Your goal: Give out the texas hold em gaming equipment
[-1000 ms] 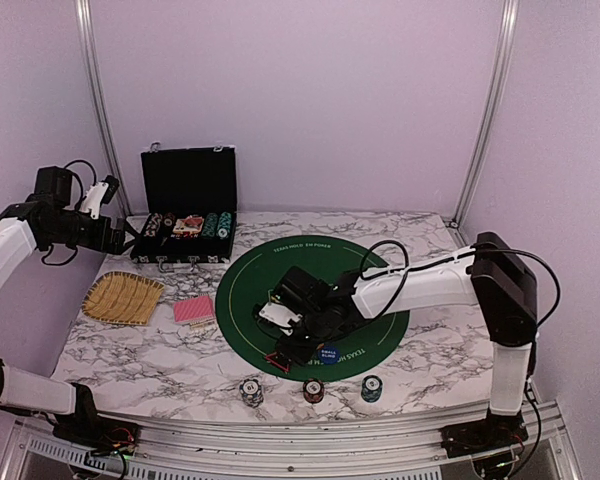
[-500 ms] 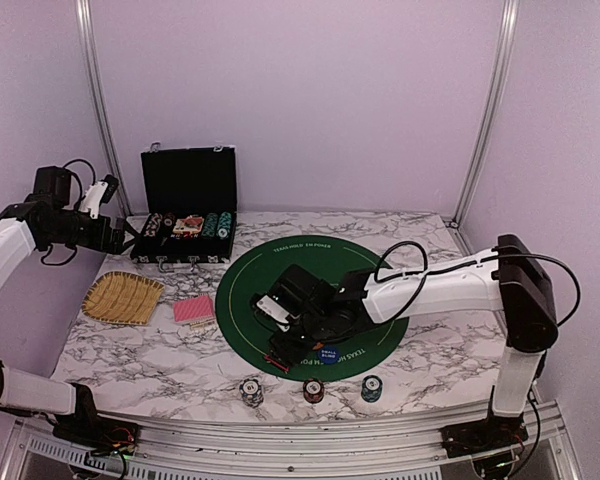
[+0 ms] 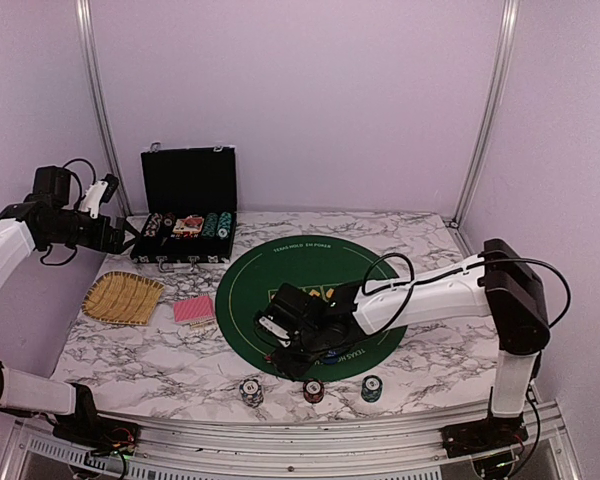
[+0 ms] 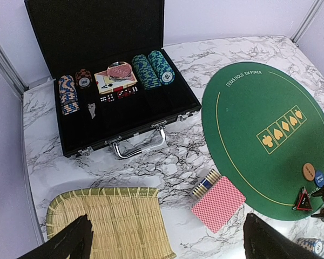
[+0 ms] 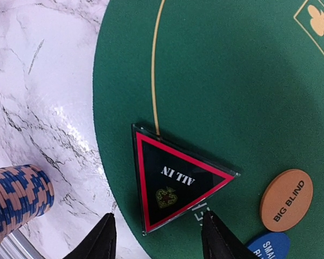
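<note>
red-edged triangle (image 5: 173,183) lies flat (on green mat (image 5: 232,81)) between right pincer (image 5: 159,216) tips.

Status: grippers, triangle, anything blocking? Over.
Left gripper open, beside the case. Right gripper open, jaws over the triangle, flat at the mat edge. Orange disc close, not touching.

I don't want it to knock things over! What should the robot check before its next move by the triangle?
1. Right end effector open: ok.
2. Triangle uncovered on mat: ok.
3. Fingers either side of triangle's corner: ok.
4. Fingers low enough to grip: cannot tell.
5. Orange disc apart from triangle: ok.
6. Left end effector far away: ok.
</note>
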### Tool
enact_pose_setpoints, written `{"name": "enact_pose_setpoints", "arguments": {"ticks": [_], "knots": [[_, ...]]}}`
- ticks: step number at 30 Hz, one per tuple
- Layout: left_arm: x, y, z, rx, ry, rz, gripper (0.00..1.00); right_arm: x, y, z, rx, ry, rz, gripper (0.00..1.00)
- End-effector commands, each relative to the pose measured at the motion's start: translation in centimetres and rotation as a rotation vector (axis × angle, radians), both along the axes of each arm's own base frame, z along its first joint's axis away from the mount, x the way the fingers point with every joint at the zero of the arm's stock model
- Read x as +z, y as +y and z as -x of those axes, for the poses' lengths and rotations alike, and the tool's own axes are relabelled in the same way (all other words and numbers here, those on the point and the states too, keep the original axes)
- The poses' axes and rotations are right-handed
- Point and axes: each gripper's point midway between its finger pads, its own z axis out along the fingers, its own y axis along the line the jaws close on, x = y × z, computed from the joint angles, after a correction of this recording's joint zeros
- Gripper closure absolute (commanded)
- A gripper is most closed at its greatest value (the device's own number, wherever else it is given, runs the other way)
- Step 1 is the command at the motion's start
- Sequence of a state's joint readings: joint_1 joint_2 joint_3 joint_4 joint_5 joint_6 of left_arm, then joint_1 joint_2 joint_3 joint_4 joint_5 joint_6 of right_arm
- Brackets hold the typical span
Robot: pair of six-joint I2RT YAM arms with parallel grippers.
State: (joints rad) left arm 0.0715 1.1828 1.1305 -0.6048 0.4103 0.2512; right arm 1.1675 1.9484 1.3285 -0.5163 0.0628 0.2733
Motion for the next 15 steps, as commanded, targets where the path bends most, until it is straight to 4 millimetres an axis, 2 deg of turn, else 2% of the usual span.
{"name": "enact_pose_setpoints", "arguments": {"ticks": [1,8,15], "knots": [[1.6,-0.2,0.2,-0.016,-0.032,0.008,0.01,-1.8,-0.9,0.3,-0.025,0.023,0.049,0.49],[1.9,-0.2,0.2,-0.016,-0.039,0.01,0.01,-2.9,-0.4,0.3,-0.021,0.031,0.051,0.58],[2.1,-0.3,0.4,-0.018,-0.043,0.008,0.01,-3.3,0.5,-1.1,-0.083,-0.007,0.049,0.65]]}}
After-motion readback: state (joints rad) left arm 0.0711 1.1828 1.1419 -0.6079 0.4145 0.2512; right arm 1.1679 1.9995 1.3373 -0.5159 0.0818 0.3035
